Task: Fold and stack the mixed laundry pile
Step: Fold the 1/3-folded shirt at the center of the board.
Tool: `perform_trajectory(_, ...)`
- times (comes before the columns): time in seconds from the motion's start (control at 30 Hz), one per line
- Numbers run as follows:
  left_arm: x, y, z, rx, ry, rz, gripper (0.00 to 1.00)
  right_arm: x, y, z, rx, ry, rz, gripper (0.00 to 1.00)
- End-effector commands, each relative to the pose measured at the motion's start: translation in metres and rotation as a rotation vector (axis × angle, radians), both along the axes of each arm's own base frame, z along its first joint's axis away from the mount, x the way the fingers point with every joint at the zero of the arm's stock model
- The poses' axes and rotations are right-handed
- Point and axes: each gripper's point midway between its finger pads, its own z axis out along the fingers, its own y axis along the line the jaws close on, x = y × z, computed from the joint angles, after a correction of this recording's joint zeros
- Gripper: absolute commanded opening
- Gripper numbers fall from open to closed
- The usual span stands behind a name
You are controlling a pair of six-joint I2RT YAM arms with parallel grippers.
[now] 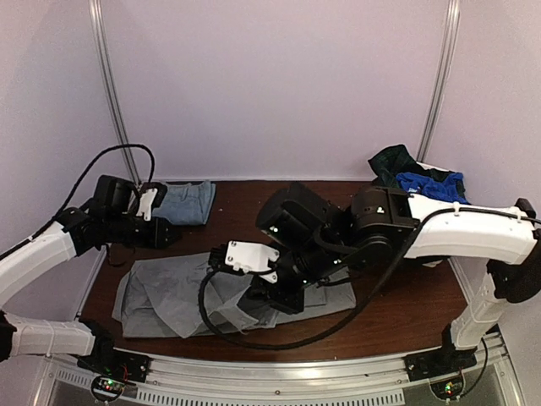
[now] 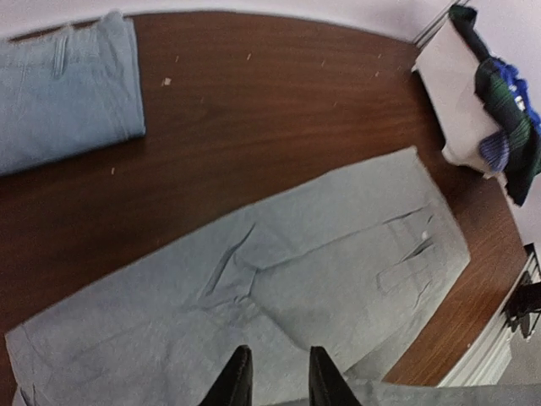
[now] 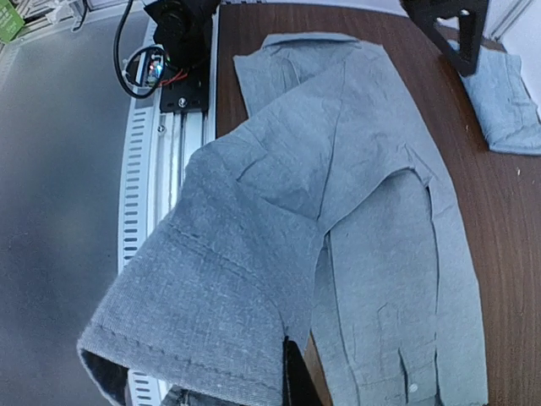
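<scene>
The rumpled plaid-and-blue laundry pile (image 1: 418, 178) sits at the far right corner of the worktop (image 1: 254, 203), the right gripper (image 3: 286, 379) pinches the soft grey shirt (image 3: 372, 254), and the left gripper (image 2: 276, 385) is narrowly parted.

The left black two-finger gripper (image 2: 279, 385) points down, jaws slightly parted; the right black gripper (image 3: 287, 374) pinches the grey cloth garment (image 3: 355, 169).
</scene>
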Motion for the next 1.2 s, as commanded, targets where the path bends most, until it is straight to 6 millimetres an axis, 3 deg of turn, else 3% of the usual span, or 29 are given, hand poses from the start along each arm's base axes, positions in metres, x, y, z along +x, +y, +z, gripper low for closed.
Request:
perform_trajectory(0.0,-0.026,0.020,-0.047,0.051,0.127,0.069,0.22,-0.017,-0.033,-0.032,-0.162,0.056,-0.107,0.00)
perform_trajectory(0.07,-0.037,0.020,-0.067,0.053,0.182,0.058,0.19,-0.030,-0.039,-0.046,-0.196,0.086,-0.078,0.00)
perform_trajectory(0.13,-0.046,0.006,-0.077,0.064,0.202,0.009,0.17,-0.037,-0.038,-0.053,-0.213,0.116,-0.056,0.00)
perform_trajectory(0.23,-0.049,0.004,-0.101,0.129,0.287,0.023,0.16,-0.037,-0.026,-0.050,-0.187,0.116,-0.037,0.00)
perform_trajectory(0.33,-0.042,-0.001,-0.088,0.073,0.252,0.046,0.18,-0.021,-0.005,-0.040,-0.119,0.117,-0.034,0.00)
perform_trajectory(0.47,-0.019,0.008,-0.052,0.051,0.159,0.136,0.35,0.030,0.019,-0.026,-0.009,0.197,-0.084,0.00)
perform_trajectory(0.57,-0.005,0.028,-0.040,0.079,0.153,0.220,0.39,0.072,0.032,-0.026,0.046,0.283,-0.135,0.00)
perform_trajectory(0.7,0.009,0.047,-0.031,0.071,0.143,0.277,0.41,0.132,0.032,-0.025,0.128,0.374,-0.228,0.00)
perform_trajectory(0.8,0.014,0.053,-0.031,0.097,0.141,0.283,0.43,0.173,0.015,-0.042,0.135,0.417,-0.315,0.00)
perform_trajectory(0.9,0.016,0.055,-0.032,0.105,0.150,0.285,0.44,0.197,-0.013,-0.070,0.087,0.441,-0.399,0.00)
perform_trajectory(1.03,0.019,0.059,-0.036,0.115,0.160,0.299,0.45,0.210,-0.057,-0.106,0.015,0.469,-0.501,0.00)
perform_trajectory(1.17,0.021,0.061,-0.040,0.128,0.171,0.308,0.47,0.206,-0.102,-0.144,-0.059,0.494,-0.596,0.00)
